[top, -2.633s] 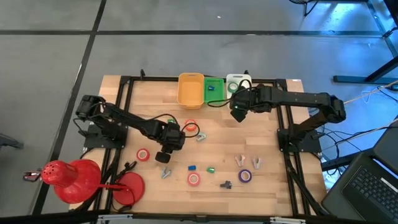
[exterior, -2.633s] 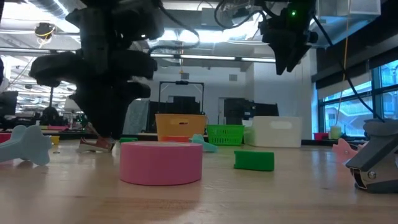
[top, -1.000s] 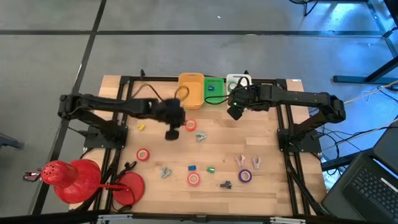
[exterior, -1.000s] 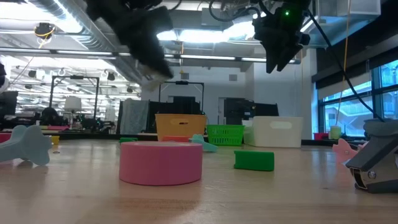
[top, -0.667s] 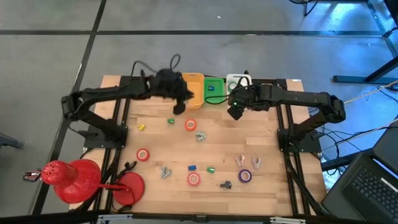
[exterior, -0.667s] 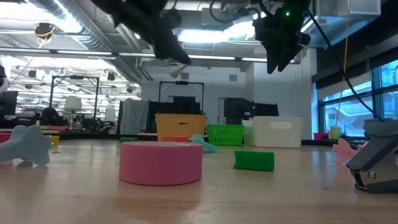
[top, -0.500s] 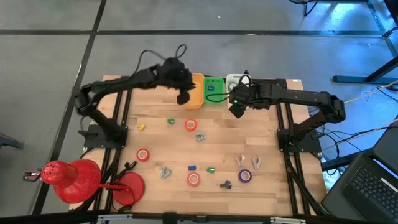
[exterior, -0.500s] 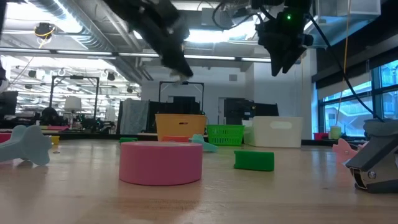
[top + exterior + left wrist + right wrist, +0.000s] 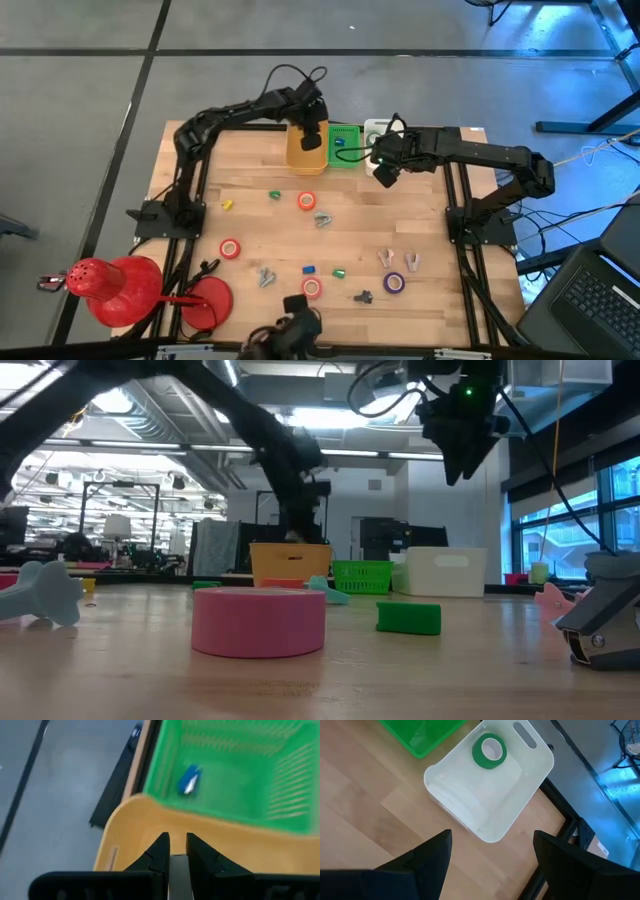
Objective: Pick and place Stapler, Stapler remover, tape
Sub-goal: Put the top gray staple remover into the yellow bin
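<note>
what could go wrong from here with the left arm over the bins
1. The left gripper hangs over the yellow bin close to its border with the green bin. A release here might send its load, if it has one, into the wrong bin.
2. The right gripper, jaws open, waits beside the white bin. Both arms are crowded at that back edge, so a swing by either might clip the other.

Bright overhead light, blurred wrist view

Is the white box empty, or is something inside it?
Not empty. The white box holds one green tape roll, lying flat on its bottom.
</note>
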You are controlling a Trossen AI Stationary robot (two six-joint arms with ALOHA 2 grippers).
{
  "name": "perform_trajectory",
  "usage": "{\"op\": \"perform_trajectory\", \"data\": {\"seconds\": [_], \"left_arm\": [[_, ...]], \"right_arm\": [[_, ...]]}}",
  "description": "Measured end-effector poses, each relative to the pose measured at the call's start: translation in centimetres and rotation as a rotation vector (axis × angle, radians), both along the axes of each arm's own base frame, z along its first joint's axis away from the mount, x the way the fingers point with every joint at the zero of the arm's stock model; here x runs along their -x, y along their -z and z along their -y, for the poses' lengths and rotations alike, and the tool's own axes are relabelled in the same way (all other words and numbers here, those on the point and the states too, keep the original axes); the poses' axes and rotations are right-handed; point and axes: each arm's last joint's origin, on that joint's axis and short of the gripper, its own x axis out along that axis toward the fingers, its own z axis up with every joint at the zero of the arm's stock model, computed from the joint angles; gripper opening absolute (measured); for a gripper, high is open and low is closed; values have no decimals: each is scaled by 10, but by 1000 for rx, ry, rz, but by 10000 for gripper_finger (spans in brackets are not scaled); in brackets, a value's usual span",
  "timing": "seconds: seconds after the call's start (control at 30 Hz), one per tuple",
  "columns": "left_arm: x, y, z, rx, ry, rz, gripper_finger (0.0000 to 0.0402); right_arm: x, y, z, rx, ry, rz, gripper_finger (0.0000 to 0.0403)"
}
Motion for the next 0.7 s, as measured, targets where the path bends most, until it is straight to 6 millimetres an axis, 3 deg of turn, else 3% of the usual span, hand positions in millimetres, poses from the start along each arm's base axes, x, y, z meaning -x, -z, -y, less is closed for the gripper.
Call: {"op": "perform_trajectory", "data": {"seconds": [0.23,0.7], "left_arm": [[3,33,-12,27,-24,-96,35],[6,62,-20,66,-41,-165,36]], "right_arm": [[1,0,0,-1,-4,-14,281],[3,0,8,5,10,-28,281]]}}
